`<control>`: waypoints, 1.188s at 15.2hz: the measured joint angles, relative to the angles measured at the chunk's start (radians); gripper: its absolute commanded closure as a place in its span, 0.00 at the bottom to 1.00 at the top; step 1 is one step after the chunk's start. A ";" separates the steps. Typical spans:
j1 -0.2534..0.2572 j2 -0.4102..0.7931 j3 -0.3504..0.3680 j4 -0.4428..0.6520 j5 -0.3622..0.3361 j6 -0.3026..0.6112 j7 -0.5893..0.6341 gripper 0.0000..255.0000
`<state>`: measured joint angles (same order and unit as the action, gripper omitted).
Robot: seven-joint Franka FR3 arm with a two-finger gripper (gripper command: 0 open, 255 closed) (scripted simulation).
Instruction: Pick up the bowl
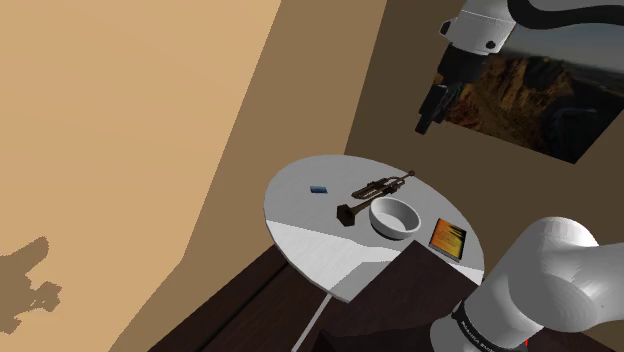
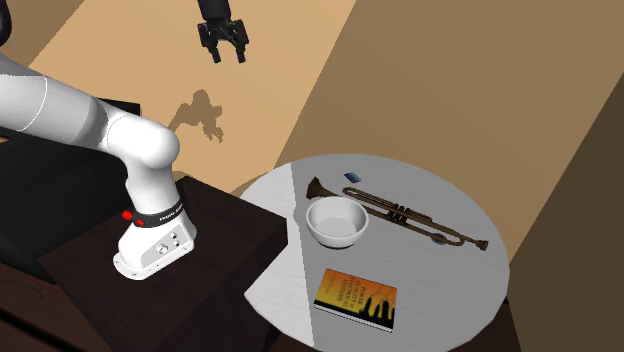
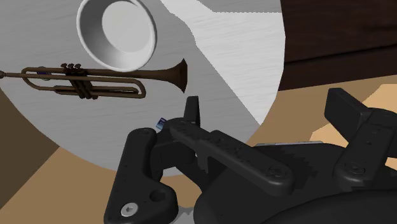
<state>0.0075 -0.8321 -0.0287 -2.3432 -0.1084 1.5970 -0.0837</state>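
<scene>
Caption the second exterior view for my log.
Gripper, jaws open, high and clear of the table; white bowl sits between trumpet and book.

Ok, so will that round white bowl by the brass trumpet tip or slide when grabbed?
The round white bowl looks rigid and thick-walled, so it probably won't flex. Wide and low, it likely resists tipping. On the smooth grey round table, a nudge could slide it into the brass trumpet beside it.
</scene>
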 measured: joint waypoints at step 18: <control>-0.086 0.145 -0.185 -0.383 -0.154 0.538 -0.096 0.00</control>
<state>-0.0783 -0.6876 -0.2142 -2.7261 -0.2619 2.1348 -0.1796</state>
